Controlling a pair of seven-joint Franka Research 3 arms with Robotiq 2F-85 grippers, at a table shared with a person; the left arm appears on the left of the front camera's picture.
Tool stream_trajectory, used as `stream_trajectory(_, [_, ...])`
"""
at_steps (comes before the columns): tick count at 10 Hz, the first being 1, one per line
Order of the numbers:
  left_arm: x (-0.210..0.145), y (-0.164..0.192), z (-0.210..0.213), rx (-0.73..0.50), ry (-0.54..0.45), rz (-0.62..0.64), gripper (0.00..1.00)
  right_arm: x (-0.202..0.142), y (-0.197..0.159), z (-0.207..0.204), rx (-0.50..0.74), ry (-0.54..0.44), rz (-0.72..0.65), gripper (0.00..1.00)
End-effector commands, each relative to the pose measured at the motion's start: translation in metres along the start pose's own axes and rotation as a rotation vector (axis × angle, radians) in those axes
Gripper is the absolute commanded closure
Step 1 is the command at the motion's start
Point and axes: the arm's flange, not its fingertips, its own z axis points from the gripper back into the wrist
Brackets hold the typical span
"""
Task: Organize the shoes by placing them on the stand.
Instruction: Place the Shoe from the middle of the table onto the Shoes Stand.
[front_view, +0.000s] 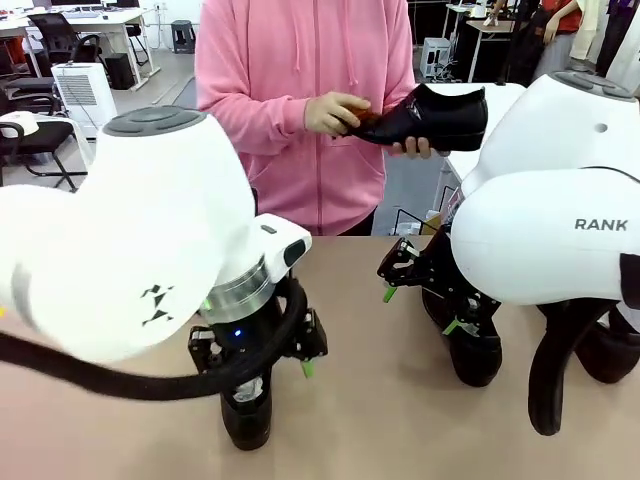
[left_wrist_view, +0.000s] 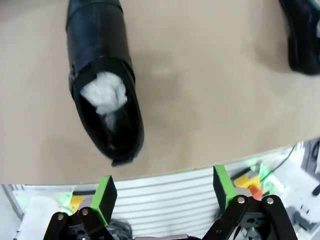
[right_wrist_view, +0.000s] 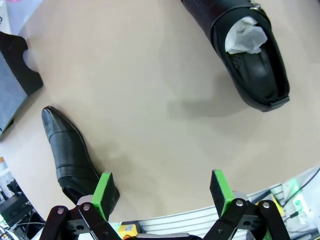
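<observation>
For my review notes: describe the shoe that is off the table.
Find the person in the pink hoodie across the table. Both hands hold a glossy black dress shoe at chest height. The other black shoes lie on the table; this one alone is lifted.

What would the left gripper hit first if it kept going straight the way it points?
Probably bare table beside the heel of the stuffed shoe. The open left gripper points down there, but one finger lines up with the heel and might clip it first; depth is unclear.
</observation>
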Motion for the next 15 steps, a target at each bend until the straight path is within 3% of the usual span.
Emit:
stream_trajectory(1, [0.014,-0.010,-0.015,0.045,-0.056,0.058,0.00,0.001,0.002,0.001,0.003,0.002,0.016,0.00])
stream_trajectory(6, [0.033,-0.018,-0.063,0.111,-0.137,0.011,0.00,0.001,0.002,0.001,0.003,0.002,0.016,0.00])
stream_trajectory(15, [0.042,-0.016,-0.105,0.192,-0.125,0.075,0.02,0.001,0.002,0.001,0.003,0.002,0.016,0.00])
